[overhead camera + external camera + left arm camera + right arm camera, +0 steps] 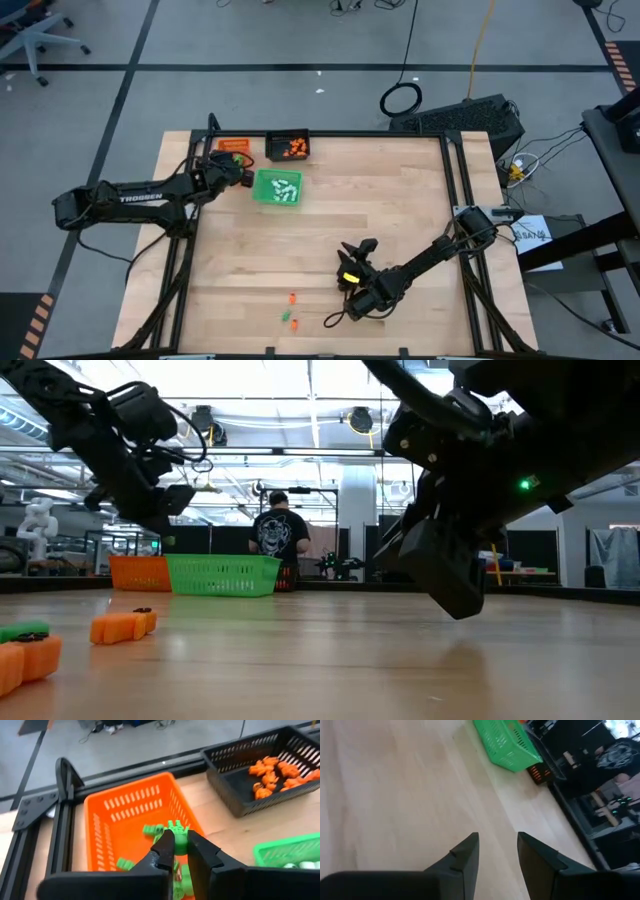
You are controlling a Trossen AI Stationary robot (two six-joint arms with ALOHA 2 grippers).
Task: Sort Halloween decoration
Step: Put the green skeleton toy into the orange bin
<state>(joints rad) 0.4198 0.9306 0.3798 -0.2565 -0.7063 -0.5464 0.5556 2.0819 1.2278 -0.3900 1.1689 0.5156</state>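
Your left hand [181, 851] sits over the orange tray [131, 810], fingers narrow on a green piece [176, 831] — it may cling, then bounce out.

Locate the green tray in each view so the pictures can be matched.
High: green tray, upper left of centre, white pieces inside.
Low: left of centre, far across the table.
Left wrist: lower right corner.
Right wrist: top centre.
Shared landmark: orange tray beside it.
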